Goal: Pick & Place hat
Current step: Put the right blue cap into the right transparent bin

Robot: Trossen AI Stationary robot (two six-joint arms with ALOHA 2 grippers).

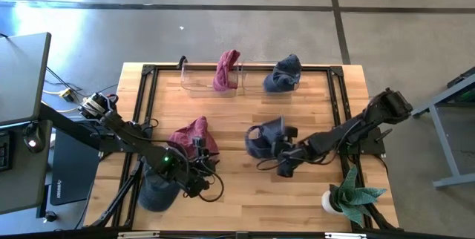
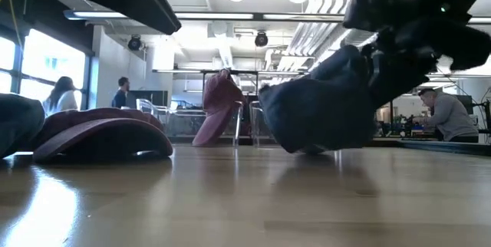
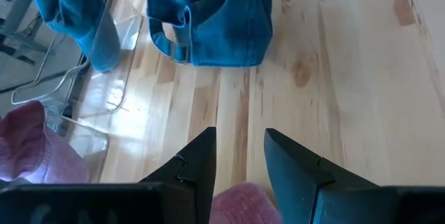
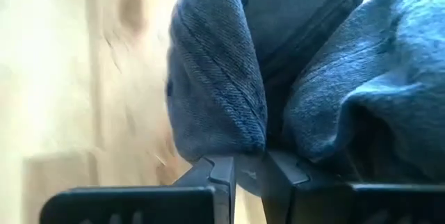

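A blue denim hat (image 1: pixel 265 136) sits mid-table, with my right gripper (image 1: pixel 285 160) shut on its near right side. In the low view its underside (image 2: pixel 307 149) meets the tabletop. Its back strap opening (image 3: pixel 170 40) faces my left gripper (image 3: pixel 240 140). That gripper stands open, slanting down over a maroon hat (image 1: pixel 194 135), whose brim lies on the table (image 2: pixel 100 136). Maroon cloth (image 3: pixel 240 203) shows low between the finger bases; I cannot tell whether the fingers touch it. My right gripper pinches a fold of the hat's denim (image 4: pixel 247 140) between its two fingers, several layers bunched along a stitched seam. The fingers come slanting down from the table's right side. The hat stands tilted up under the hold with its lower part on the table.
Two clear stands (image 1: pixel 211 83) line the far edge, one hung with a maroon hat (image 1: pixel 226 68), the other with a blue hat (image 1: pixel 284 74). A dark hat (image 1: pixel 156 193) lies near left. A potted plant (image 1: pixel 349 198) stands near right. Bare wood lies between the hats.
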